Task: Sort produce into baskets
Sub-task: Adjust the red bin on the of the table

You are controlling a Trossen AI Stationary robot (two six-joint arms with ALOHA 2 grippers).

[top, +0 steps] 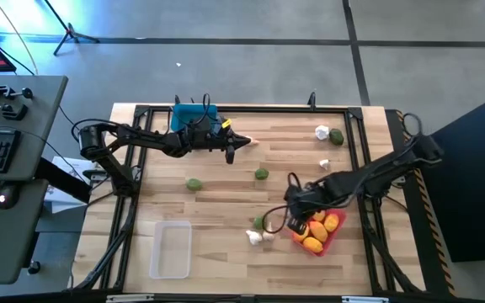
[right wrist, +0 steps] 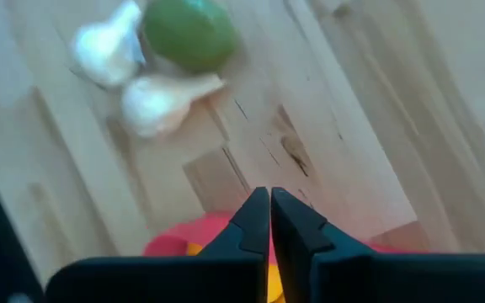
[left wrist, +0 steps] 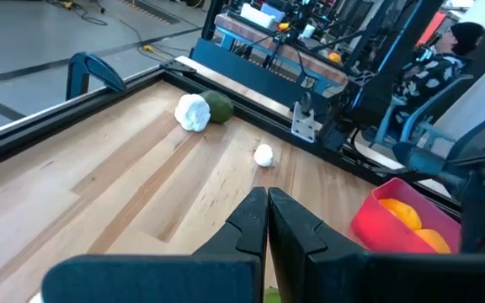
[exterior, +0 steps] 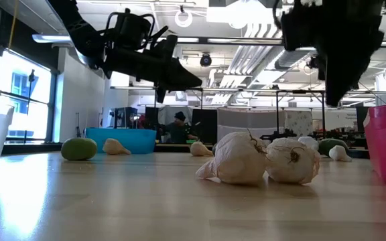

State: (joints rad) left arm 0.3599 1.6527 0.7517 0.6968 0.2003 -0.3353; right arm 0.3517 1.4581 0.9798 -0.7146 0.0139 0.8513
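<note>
- Hovering over the red basket (top: pixel 333 236) of yellow fruits (top: pixel 320 227), the right tool (top: pixel 294 220) has its fingers pressed together, empty.
- Left tool (top: pixel 231 153), also pressed together, hangs beside the blue basket (top: pixel 185 114).
- Two garlic bulbs (top: pixel 256 237) and a green fruit (top: pixel 259 222) lie on the counter (top: pixel 226 252) just beside the red basket.

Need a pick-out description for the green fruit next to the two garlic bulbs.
Start at the red basket on the table's right side. Just beyond its left edge sits a cluster: two white garlic bulbs and one green fruit. It is the only green piece touching garlic there.

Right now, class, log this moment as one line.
right gripper: shut, empty, above red plastic basket | left gripper: shut, empty, near blue plastic basket | clear plastic basket: empty
</note>
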